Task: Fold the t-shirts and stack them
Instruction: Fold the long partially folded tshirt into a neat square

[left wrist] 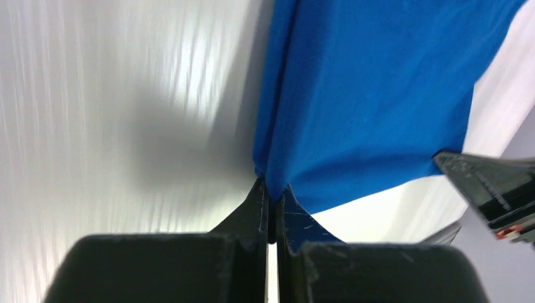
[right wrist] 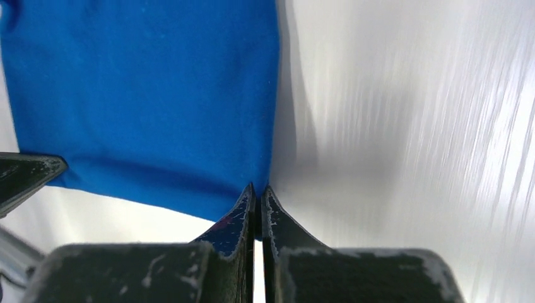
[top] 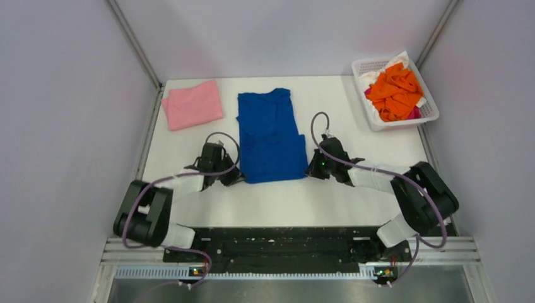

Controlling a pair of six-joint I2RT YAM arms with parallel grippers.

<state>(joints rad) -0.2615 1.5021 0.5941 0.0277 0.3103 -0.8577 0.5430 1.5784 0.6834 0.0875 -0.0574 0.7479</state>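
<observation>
Left tool (left wrist: 271, 189): closed, pinching near-left corner of blue t-shirt (top: 271, 136).
Right tool (right wrist: 257, 189): closed, pinching its near-right corner.
Blue t-shirt: folded, middle of bench (top: 284, 202); print hidden.
Pink t-shirt (top: 192, 104): folded, far left.
Orange t-shirts (top: 394, 91): heaped in basket (top: 407, 124), far-right corner; count unclear.
Wrist views: bench blurred.

The top view overlooks the whole bench (top: 284, 202) from behind. Wrist views sit close; all share the blue t-shirt (top: 270, 136).
</observation>
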